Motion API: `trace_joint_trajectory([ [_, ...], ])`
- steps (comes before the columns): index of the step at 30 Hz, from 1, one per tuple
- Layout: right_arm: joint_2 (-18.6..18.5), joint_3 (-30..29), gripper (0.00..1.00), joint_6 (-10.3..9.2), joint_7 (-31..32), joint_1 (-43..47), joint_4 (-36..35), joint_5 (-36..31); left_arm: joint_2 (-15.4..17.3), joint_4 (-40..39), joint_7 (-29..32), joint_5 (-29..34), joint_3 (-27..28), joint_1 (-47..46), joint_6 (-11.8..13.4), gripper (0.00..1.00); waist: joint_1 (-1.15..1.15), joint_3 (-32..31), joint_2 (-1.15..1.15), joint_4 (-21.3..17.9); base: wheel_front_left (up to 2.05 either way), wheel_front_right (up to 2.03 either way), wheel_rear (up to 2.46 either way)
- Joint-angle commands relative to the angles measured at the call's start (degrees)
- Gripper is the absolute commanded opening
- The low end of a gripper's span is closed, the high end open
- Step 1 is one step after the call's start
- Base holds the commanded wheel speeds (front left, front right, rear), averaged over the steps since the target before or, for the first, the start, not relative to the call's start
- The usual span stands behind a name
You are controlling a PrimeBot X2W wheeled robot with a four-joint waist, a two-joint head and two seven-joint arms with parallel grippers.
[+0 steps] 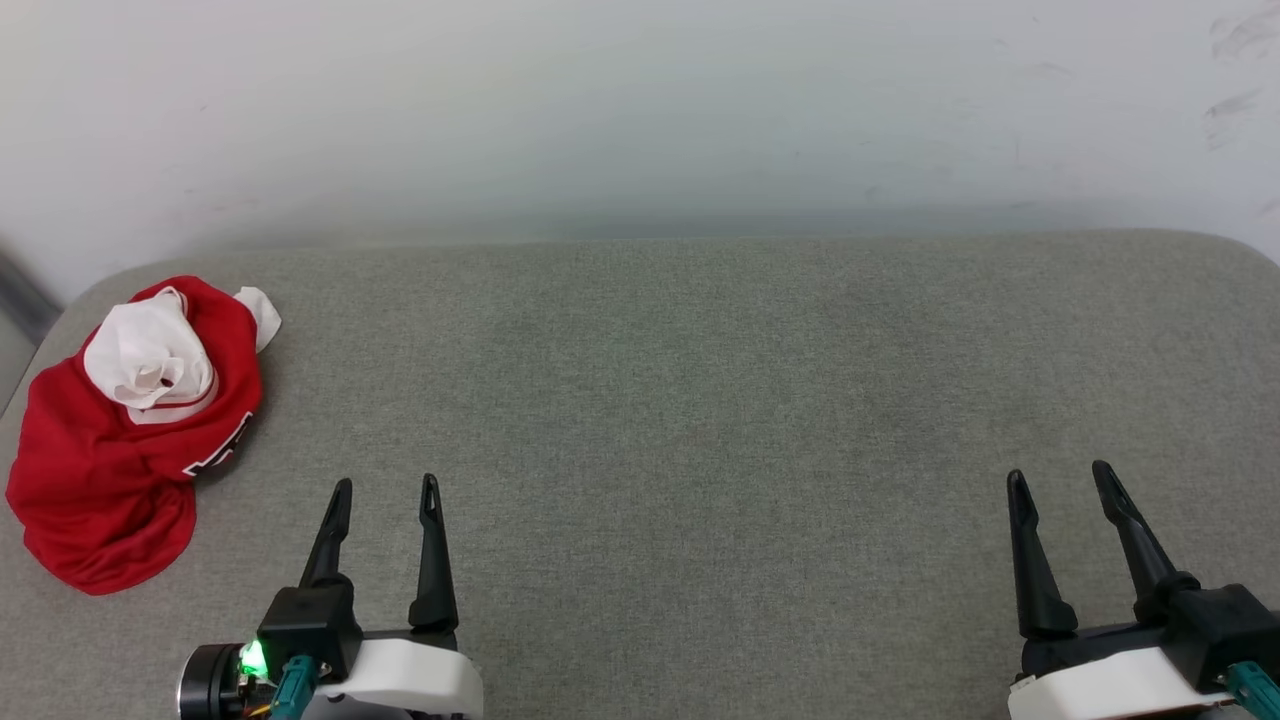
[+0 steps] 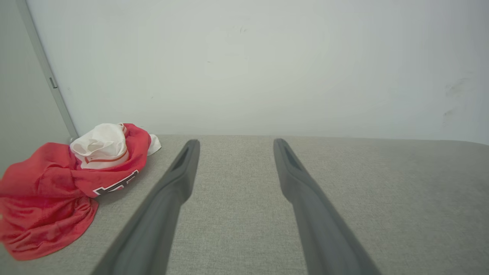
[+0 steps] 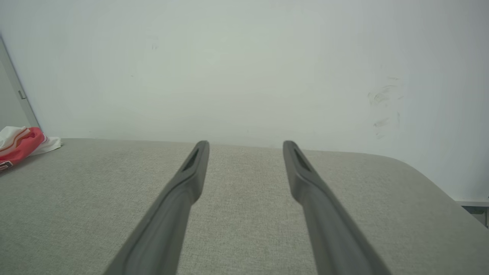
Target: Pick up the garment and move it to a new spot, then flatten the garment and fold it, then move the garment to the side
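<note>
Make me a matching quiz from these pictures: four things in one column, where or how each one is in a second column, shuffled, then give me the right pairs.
Things
1. shirt
2. left end effector
3. right end effector
4. wall

Descriptions
A. open and empty, far from the shirt
B. pale, behind the grey table
C. crumpled in a red and white heap at the table's left end
D. open and empty, near the shirt but not touching it

Pairs: 1-C, 2-D, 3-A, 4-B
</note>
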Motion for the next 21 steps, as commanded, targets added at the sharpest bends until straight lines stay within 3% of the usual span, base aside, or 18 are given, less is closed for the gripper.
trace_joint_trajectory([
  [1,0.07,0.00,1.00,-0.02,-0.42,0.79,-0.50,-0.74,0.11,-0.31,-0.51,1.05,-0.01,0.54,0.32,1.00,0.00,0.01,0.00,-0.04,0.00,0.00,0.00],
  [21,0.08,-0.69,1.00,-0.02,-0.33,0.81,0.68,3.34,0.10,0.53,-0.40,-1.48,0.52,0.39,-0.50,1.00,0.00,0.05,0.00,-0.07,0.00,0.00,0.00],
])
